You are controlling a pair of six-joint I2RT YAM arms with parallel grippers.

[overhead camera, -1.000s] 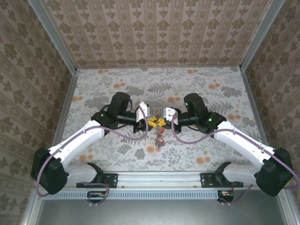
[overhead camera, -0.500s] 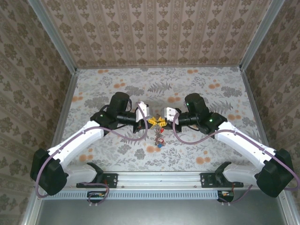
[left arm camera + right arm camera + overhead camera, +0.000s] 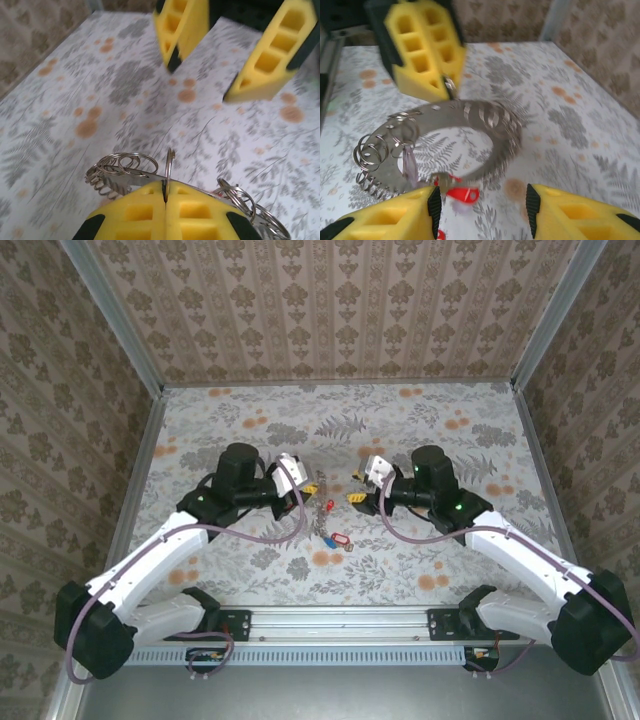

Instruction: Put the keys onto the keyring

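The left gripper [image 3: 166, 202] is clenched on the keyring [image 3: 169, 162]; the right gripper [image 3: 482, 202] stands apart, empty.

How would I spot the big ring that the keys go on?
Look at the middle of the flowered table, between the two arms. The left arm's yellow fingers pinch the keyring there. It is the one wide loop; the small rings strung on it are far smaller.

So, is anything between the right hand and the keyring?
Nothing visible stands between them. The right hand is open and apart from the keyring, which the shut left hand grips.
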